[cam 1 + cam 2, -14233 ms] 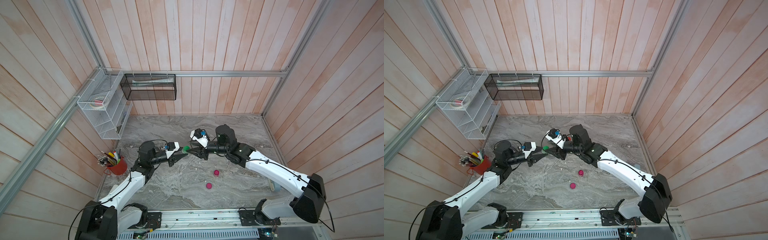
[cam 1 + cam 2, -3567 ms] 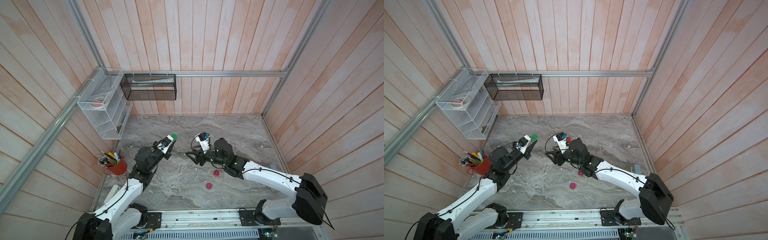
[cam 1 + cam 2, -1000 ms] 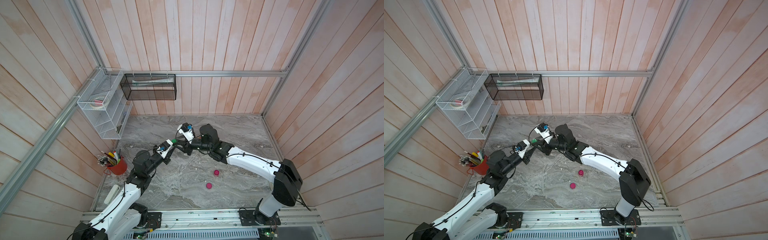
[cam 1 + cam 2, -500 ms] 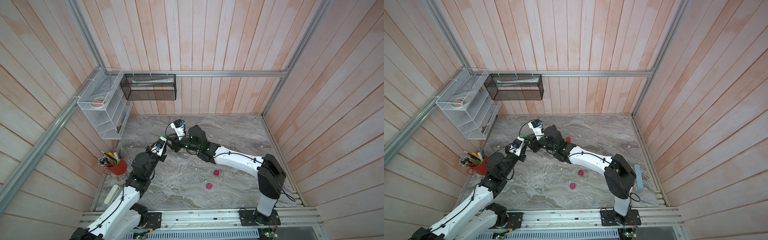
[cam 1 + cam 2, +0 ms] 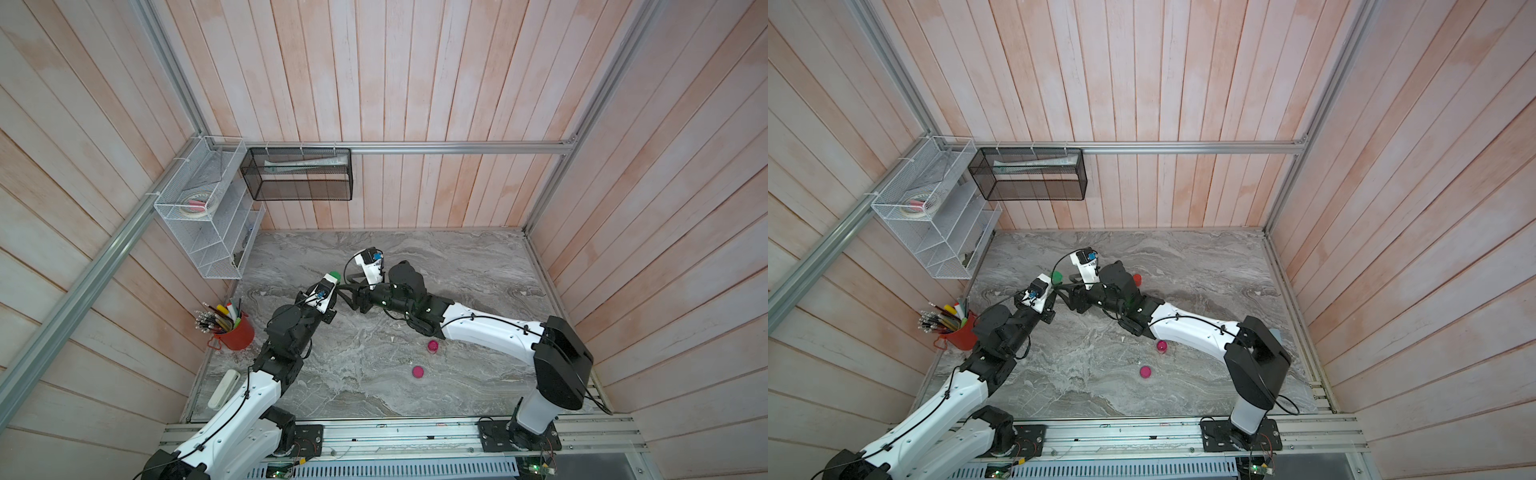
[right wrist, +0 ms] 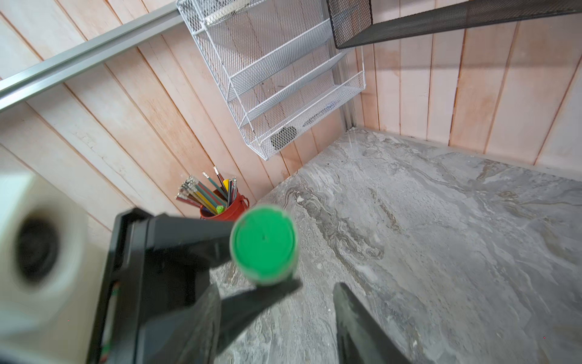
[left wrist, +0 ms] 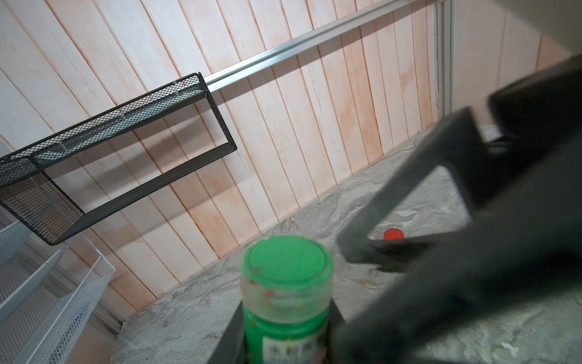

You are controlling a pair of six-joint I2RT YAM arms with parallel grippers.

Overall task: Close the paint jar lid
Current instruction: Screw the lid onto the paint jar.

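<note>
The red cup (image 5: 232, 334) by the left wall is holding a bunch of pencils and pens. The white wire rack (image 5: 216, 232) is carrying a roll of tape (image 5: 195, 206) in its top tier, and the black mesh basket (image 5: 299, 174) is keeping a pale tube-like thing I cannot identify.

One green paint jar (image 5: 333, 275) is showing, plus two small pink round pieces (image 5: 433, 345) (image 5: 417, 371) lying near each other on the table (image 5: 457, 266), and one red-topped piece (image 5: 1137, 277) sitting farther back.

The left hand (image 5: 330, 284) is gripping the green jar by its body, clamped tight and lifted clear of the table in the left-rear part of the scene. The jar's long axis is running in line with that hand's fingers, with its green lid (image 7: 286, 261) sitting on the mouth and facing away from the wrist, upward.

The right hand (image 5: 347, 291) is hanging just beside the jar, jaws standing partly apart and holding nothing, with bare table showing between them.
</note>
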